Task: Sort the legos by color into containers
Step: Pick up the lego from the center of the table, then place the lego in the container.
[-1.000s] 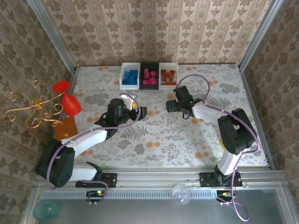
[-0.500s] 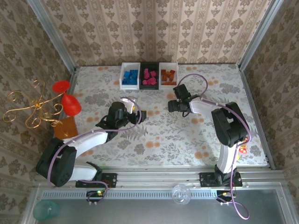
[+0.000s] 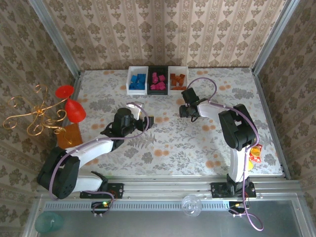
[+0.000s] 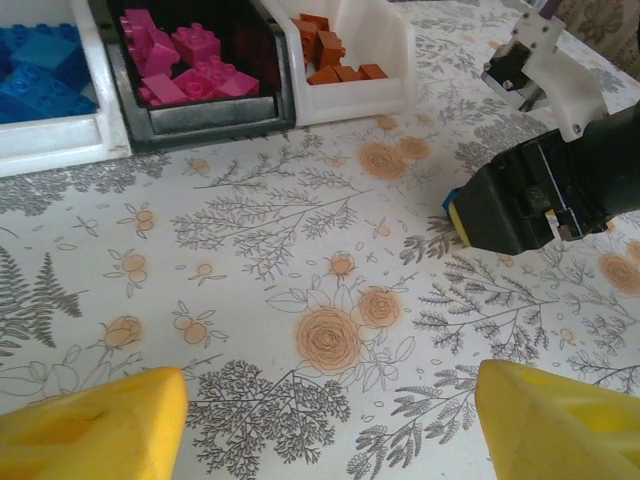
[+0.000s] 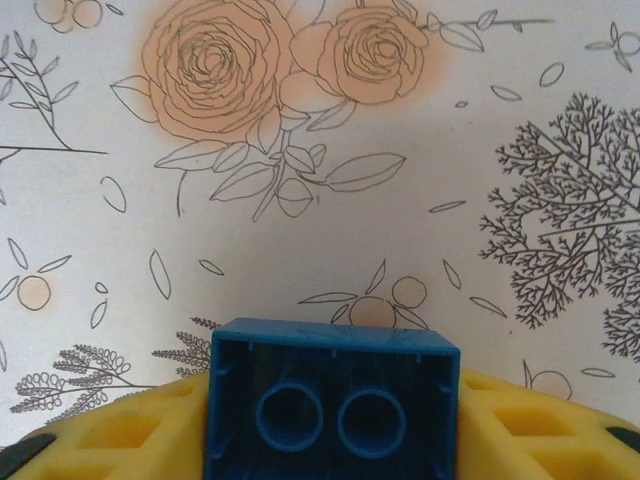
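Resting in right hand (image 4: 460, 210) (blue lego (image 5: 332, 415))

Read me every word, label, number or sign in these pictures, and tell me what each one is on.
No readable text anywhere.
Blue brick: its underside shows no legible marking.
Bricks in the bins: any stud marks are too small to read; the bins carry no labels.
Tablecloth: floral pattern, no words.
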Action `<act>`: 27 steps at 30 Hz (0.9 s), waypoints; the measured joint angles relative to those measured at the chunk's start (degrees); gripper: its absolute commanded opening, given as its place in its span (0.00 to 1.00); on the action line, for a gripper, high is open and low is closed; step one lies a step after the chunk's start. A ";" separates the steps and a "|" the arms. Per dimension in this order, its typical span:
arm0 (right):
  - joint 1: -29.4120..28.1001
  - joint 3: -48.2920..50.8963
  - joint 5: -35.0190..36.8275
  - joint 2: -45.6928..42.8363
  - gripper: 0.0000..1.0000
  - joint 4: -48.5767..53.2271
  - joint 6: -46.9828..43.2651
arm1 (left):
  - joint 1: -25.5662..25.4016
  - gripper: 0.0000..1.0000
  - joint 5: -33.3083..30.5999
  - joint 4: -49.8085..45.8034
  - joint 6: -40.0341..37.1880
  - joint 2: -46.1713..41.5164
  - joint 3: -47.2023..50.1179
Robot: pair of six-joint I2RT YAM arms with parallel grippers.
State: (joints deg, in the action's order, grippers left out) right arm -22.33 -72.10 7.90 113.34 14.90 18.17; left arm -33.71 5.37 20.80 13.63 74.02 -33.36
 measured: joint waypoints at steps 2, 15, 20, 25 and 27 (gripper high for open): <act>-0.02 -0.13 -1.09 -0.24 0.52 -0.11 0.02 | 0.09 0.78 -1.40 -0.66 0.00 -1.29 0.02; -8.09 -9.40 -10.62 -3.08 0.52 -10.99 1.60 | 11.45 0.84 -4.85 -1.16 3.78 -13.14 7.32; -9.35 -21.29 -12.92 5.14 0.51 -16.26 3.30 | 12.20 0.88 -6.34 -1.03 4.83 -17.03 9.20; -9.40 -34.10 -13.00 16.52 0.51 -17.99 4.96 | 12.46 0.89 -6.54 -1.05 5.09 -17.40 9.31; -9.40 -39.74 -12.74 21.31 0.52 -17.99 5.27 | 12.44 0.89 -6.47 -1.03 5.27 -17.40 9.31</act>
State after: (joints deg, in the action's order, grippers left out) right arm -31.73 -111.83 -4.84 134.65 -3.09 23.44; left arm -21.28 -1.10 19.77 18.90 56.62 -24.05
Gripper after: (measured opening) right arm 0.518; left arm 0.891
